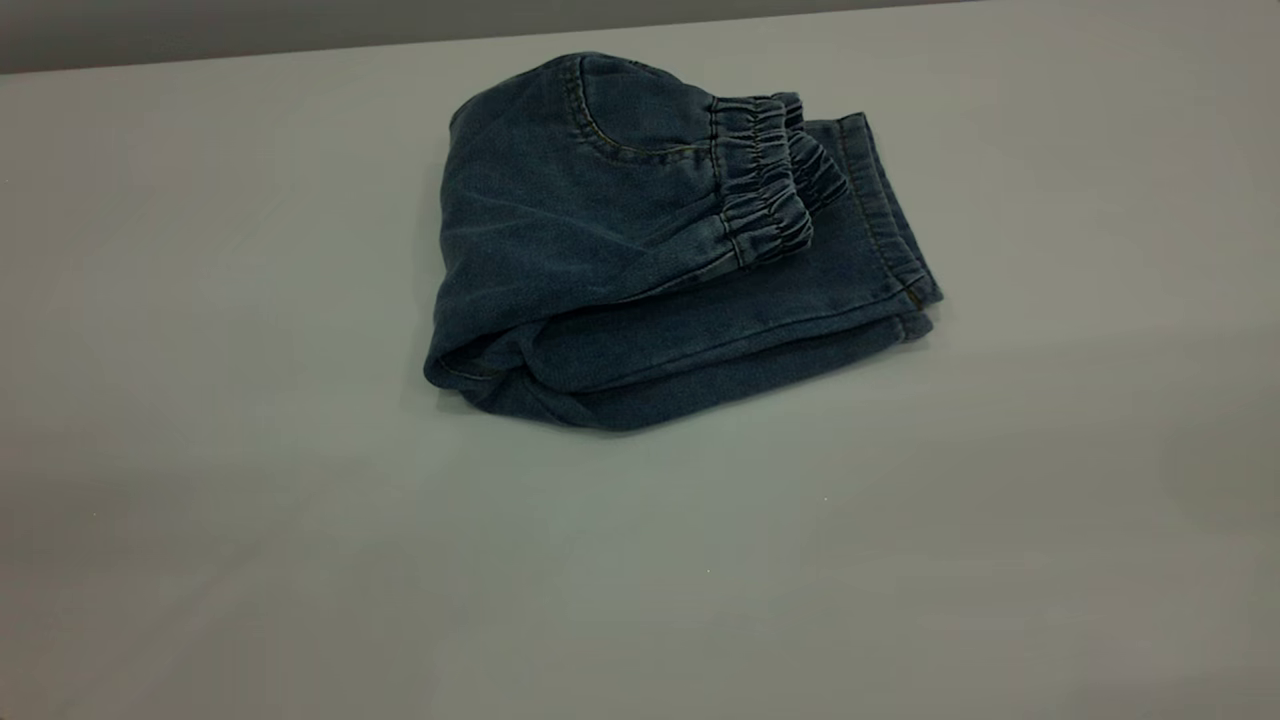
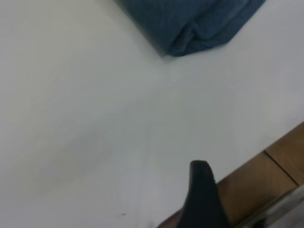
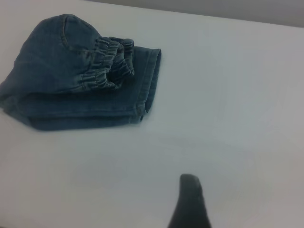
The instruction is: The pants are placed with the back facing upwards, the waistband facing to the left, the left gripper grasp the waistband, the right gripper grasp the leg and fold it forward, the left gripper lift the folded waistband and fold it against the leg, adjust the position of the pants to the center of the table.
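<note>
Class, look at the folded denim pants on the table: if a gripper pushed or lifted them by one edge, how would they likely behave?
The pants would probably flop: the layers sag softly, so a lifted edge may unfold. Pushed on the smooth table, the bundle would likely slide, perhaps bunching. The elastic waistband lies loose on top and could shift.
</note>
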You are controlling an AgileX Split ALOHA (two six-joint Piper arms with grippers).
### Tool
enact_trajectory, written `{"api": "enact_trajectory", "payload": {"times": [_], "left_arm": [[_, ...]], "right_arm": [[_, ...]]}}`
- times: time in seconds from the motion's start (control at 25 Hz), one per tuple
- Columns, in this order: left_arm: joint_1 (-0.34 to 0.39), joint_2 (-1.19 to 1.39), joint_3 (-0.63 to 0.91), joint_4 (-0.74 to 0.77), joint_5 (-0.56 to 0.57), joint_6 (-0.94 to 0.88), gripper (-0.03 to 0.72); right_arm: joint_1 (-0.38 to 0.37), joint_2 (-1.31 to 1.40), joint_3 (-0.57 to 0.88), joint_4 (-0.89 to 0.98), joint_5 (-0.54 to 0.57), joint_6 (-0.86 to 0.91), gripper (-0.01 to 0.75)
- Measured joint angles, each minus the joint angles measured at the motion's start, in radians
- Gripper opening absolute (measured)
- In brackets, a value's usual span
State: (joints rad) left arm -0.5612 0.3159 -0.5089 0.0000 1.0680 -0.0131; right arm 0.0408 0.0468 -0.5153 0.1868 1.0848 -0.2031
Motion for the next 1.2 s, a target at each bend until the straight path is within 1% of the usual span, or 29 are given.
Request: {"api": "enact_trajectory", "payload": {"times": [0.84, 0.92, 1.04, 1.2], "left_arm": [[0.0, 0.0, 0.006, -0.007, 0.011, 0.0, 0.456], [0.009, 0.0, 0.006, -0.007, 0.011, 0.0, 0.456], [0.07, -0.001, 0.006, -0.008, 0.011, 0.0, 0.456], [0.212, -0.029, 0.006, -0.008, 0.011, 0.0, 0.456]], "right_arm": [[0.0, 0.0, 0.0, 0.0, 0.0, 0.0, 0.462], [0.0, 0.0, 0.0, 0.0, 0.0, 0.0, 0.462], [0.0, 0.0, 0.0, 0.001, 0.0, 0.0, 0.462], [0.0, 0.0, 0.0, 0.001, 0.0, 0.0, 0.462]]}}
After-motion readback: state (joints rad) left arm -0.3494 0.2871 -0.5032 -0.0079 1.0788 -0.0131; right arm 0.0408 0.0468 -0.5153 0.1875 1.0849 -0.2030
